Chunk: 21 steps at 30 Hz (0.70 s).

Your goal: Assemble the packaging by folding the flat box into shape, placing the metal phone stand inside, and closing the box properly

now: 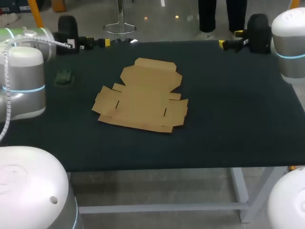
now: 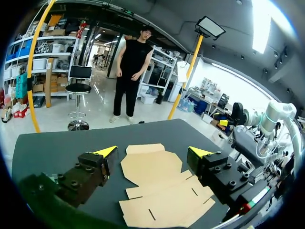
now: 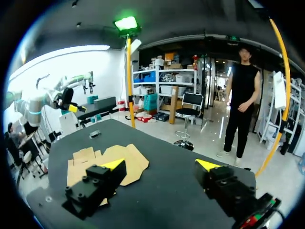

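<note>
A flat, unfolded brown cardboard box (image 1: 142, 98) lies in the middle of the dark table. The phone stand (image 1: 63, 76), small and dark, rests near the table's left edge, apart from the cardboard. My left gripper (image 1: 97, 43) hovers open over the far left corner, holding nothing. At the far right corner my right gripper (image 1: 229, 39) is open and empty too. In the left wrist view the cardboard (image 2: 152, 176) lies below and ahead of the open gripper (image 2: 153, 151). From the right wrist, the cardboard (image 3: 131, 162) and the stand (image 3: 95, 134) show beyond the open gripper (image 3: 161, 164).
The table (image 1: 238, 119) has a dark cloth top. Its front edge runs across the lower part of the head view. My arms' white joints show at the left and right sides.
</note>
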Tool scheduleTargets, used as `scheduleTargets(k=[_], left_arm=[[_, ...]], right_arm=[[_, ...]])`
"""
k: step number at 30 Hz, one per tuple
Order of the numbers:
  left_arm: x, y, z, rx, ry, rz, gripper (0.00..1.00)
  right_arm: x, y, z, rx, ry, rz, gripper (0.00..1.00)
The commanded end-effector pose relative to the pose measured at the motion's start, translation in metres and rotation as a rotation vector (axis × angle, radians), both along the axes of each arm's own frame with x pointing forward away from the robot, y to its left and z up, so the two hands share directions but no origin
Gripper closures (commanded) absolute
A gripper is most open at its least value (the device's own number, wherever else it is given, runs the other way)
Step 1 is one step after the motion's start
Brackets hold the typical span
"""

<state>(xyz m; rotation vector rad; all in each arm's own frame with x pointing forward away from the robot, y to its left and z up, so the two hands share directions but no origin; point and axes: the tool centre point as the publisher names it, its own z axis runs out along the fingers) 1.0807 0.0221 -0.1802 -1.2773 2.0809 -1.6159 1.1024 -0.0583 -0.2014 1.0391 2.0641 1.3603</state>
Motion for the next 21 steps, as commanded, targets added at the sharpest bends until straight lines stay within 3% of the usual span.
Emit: scheduleTargets(k=[1,4,10,14,21], left_arm=[[-0.002,0.001,0.009,0.094,0.211,-0.053,0.00],[-0.006,-0.002,0.008,0.091,0.357,-0.080,0.00],[-0.017,-0.006,0.006,0.110,0.513,-0.099,0.00],[-0.027,-0.007,0.006,0.117,0.585,-0.099,0.00],[-0.042,-0.010,-0.002,0.107,0.692,-0.130,0.00]], right_arm=[[-0.009,-0.005,0.008,-0.028,0.162,0.014,0.00],[-0.018,-0.009,0.004,-0.013,0.260,0.002,0.00],[-0.035,-0.016,-0.004,0.027,0.403,-0.015,0.00],[-0.046,-0.017,-0.013,0.043,0.507,-0.012,0.00],[-0.062,-0.028,-0.027,0.104,0.617,-0.022,0.00]])
